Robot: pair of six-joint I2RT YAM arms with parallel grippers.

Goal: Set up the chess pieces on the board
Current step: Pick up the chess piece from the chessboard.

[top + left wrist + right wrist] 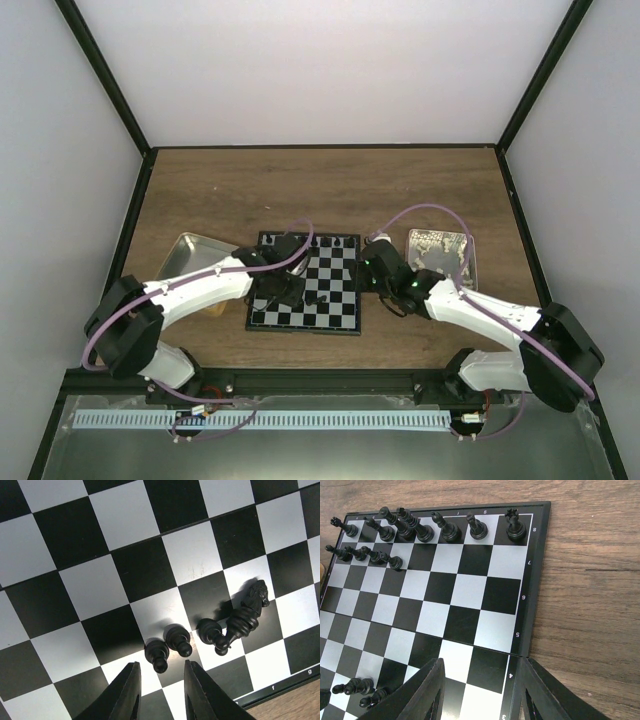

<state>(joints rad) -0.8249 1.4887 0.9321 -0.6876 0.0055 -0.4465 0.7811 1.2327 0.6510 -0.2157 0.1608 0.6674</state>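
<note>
A: Near side first. Left end effector [160,677]?
B: Low over the board [335,305], near-left part. Fingers apart by a narrow gap, nothing between them. A pawn [158,655] sits just past the tips.
A: Other pieces [242,622] there?
B: Loose cluster of five on the squares by the near edge. That pawn, a second right against it, a third just beside. Then a taller piece and a knight [256,596], bunched together. The right wrist view shows at least two of the cluster lying on their sides. Can't tell for the rest.
A: Right end effector [481,672]?
B: Over the board's right edge. Fingers partly open, gripping nothing. Board squares and the black border show between them, and the right finger hangs over wood.
A: Far side?
B: Back row [445,529] stands upright along the far edge, with a rook [515,525] in the right corner. A short line of far pawns [376,556] stands in the rank in front, toward the left.
A: Board itself?
B: Flat on the table [300,190], between the two arms.
A: Off the board?
B: Left tray [185,250] is left of the board, partly under the left arm. Right tray [440,255] is right of it, apart from the board.
</note>
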